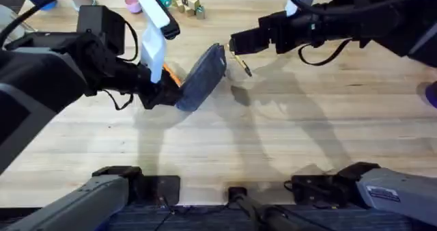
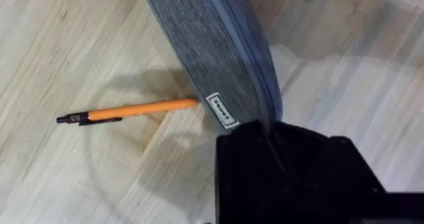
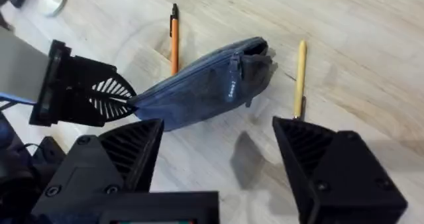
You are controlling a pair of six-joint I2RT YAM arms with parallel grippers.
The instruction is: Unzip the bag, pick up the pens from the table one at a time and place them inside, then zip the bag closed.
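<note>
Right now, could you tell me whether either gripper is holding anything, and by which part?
The left gripper holds the bag by one end, lifted off the table. The right gripper is open and holds nothing.

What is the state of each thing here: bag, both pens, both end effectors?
bag: lifted at one end, zipper looks closed.
orange pen: lying on the table, beside the bag, partly behind it.
yellow pen: lying on the table, apart from the bag's other side.
left end effector: shut on the bag's end.
right end effector: open, empty, above the yellow pen.
</note>
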